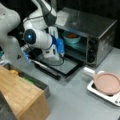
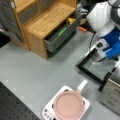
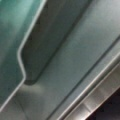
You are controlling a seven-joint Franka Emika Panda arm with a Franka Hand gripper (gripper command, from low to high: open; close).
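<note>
1. Oven [image 1: 100,30] sits upper right of a front view, door [image 1: 62,65] dropped open and lying flat toward frame centre; in a front view only its corner [image 2: 111,92] shows at the lower right edge, w/ the door [image 2: 97,67] right of centre.
2. Bowl [image 1: 71,38], teal w/ something red-orange inside, sits in the oven cavity on a teal tray [image 1: 82,46].
3. Gripper [image 1: 60,48] is at the oven mouth, just above the open door, left of the bowl; fingers are hidden behind the wrist body, so open or closed can't be told. In a front view only the blue-and-white wrist [image 2: 110,48] shows at the right edge.
4. Wrist view: close on a teal tray edge [image 3: 21,55] upper left, grey metal surface across the middle, a lighter rail toward lower right. No fingers seen in it.
5. Pan [image 1: 107,82], pink w/ a white handle, rests on a white stove [image 1: 100,93] at lower right of a front view; same pan [image 2: 68,105] and stove [image 2: 48,112] at bottom centre of a front view.
6. Cabinet [image 2: 45,22], wood, upper left of a front view, w/ an open grey drawer [image 2: 60,37] holding yellow and green items; in a front view the cabinet [image 1: 20,95] fills the lower left.
7. Table [image 2: 30,70] is grey.
</note>
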